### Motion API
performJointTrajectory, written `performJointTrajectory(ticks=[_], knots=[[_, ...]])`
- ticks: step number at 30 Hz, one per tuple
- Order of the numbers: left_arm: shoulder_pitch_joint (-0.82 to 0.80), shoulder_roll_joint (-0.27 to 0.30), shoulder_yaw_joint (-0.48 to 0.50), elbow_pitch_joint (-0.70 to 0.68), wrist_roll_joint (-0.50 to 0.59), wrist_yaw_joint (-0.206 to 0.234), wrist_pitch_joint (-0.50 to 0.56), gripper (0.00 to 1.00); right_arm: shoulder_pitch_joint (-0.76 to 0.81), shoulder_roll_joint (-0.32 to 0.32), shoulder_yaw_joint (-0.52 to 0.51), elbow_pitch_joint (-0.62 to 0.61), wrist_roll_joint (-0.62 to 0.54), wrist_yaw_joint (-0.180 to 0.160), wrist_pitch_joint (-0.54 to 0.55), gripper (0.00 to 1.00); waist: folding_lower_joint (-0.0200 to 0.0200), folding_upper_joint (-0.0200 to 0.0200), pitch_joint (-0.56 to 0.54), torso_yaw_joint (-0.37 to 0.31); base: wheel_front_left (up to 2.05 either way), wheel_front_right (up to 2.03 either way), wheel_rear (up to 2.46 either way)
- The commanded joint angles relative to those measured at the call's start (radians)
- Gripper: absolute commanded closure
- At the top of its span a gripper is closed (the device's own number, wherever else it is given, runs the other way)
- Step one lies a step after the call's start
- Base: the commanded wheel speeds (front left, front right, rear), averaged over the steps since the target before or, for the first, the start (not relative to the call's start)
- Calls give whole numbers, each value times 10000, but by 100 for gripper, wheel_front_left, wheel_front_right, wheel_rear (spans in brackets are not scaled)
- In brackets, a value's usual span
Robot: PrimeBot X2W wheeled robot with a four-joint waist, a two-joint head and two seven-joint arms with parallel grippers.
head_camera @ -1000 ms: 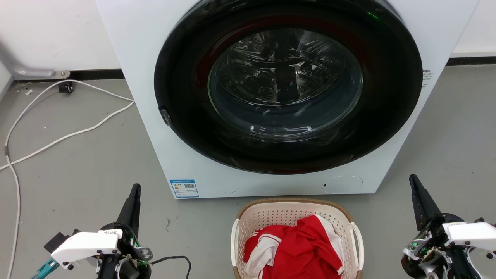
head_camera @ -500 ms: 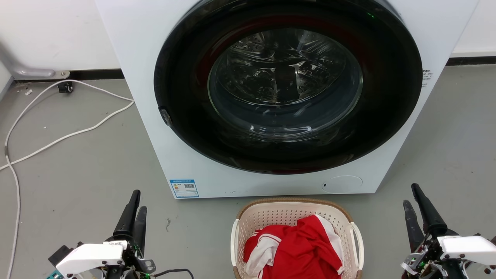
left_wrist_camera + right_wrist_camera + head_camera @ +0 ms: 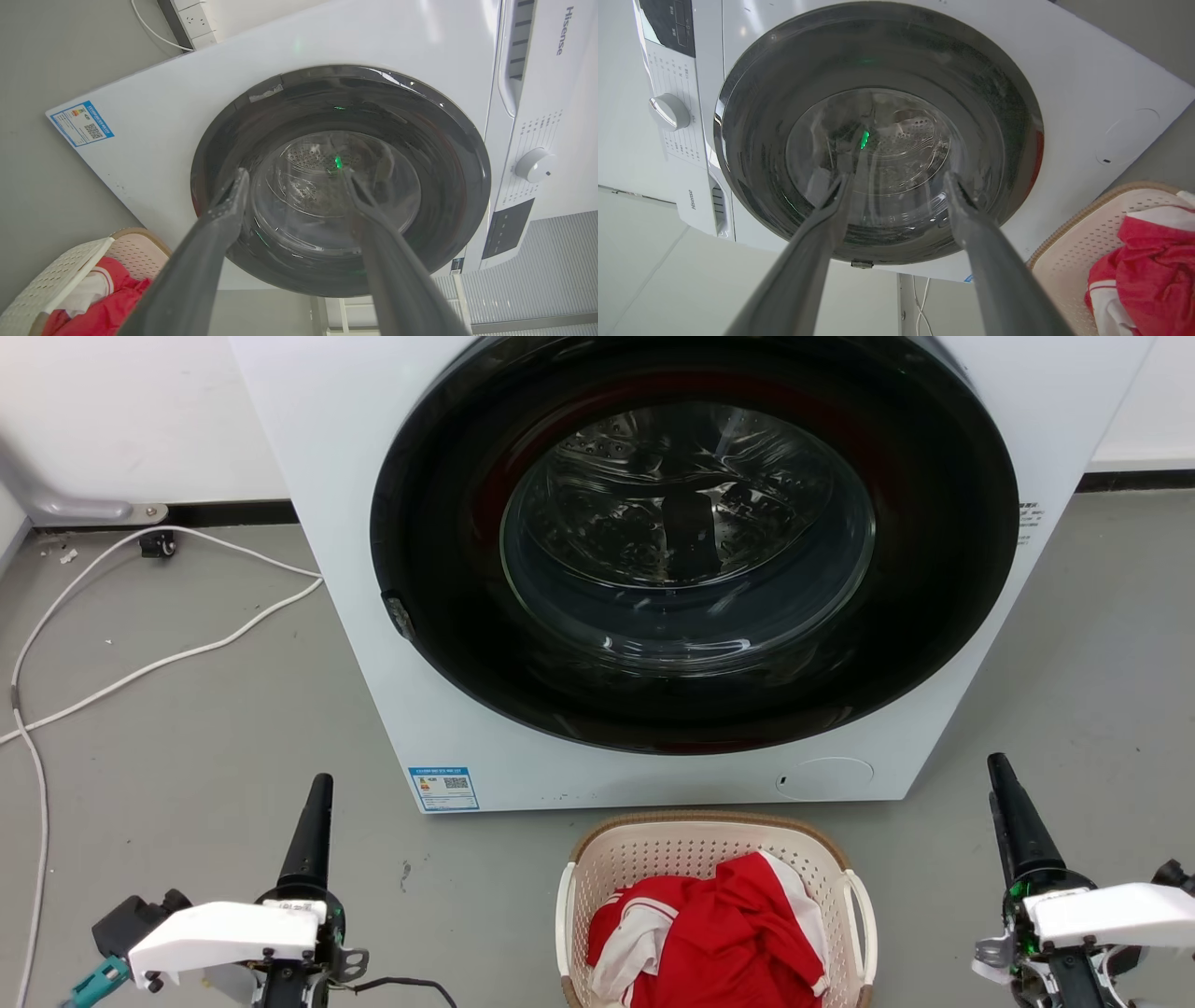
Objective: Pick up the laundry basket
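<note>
The laundry basket point(image 3: 653, 857) is cream with perforated walls, a brown rim and white side handles. It stands on the grey floor at the bottom centre, just in front of the washer, and holds a red and white garment point(image 3: 719, 933). My left gripper point(image 3: 320, 793) hovers well left of the basket and my right gripper point(image 3: 1001, 777) well right of it, both pointing toward the washer. In the wrist views the left gripper point(image 3: 294, 175) and the right gripper point(image 3: 897, 177) are open and hold nothing. The basket point(image 3: 70, 280) sits at the left wrist view's lower left, and the basket point(image 3: 1069, 242) at the right wrist view's lower right.
A white front-loading washer point(image 3: 373, 644) with a shut round dark glass door point(image 3: 691, 551) stands directly behind the basket. White cables point(image 3: 140, 663) trail over the floor at the left. Bare grey floor lies on both sides of the basket.
Half a second ago both grippers sat with their two fingers showing apart. Now both have turned slightly, so the fingers line up in the head view. The basket has not moved.
</note>
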Motion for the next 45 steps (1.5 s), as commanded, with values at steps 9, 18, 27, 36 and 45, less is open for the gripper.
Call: performJointTrajectory(ticks=[9,18,27,36,45], knots=[[5,42,-430,-596,2180,503,-465,0,127,-22,274,-830,-2584,0,-438,0,0,0,14,12,0,0,0],[79,45,-715,-793,3650,769,-766,0,280,-24,376,-1159,-4207,0,-745,0,0,0,15,17,0,0,0],[161,49,-926,-993,5110,968,-1079,0,439,-25,373,-1411,-5692,0,-1052,0,0,0,9,25,0,0,0],[259,51,-1119,-1139,6456,1118,-1360,0,569,-26,405,-1658,-7017,0,-1342,0,0,0,7,24,0,0,0],[344,53,-1311,-1264,7573,1131,-1621,0,695,-28,418,-1869,-8151,0,-1606,0,0,0,-1,13,0,0,0]])
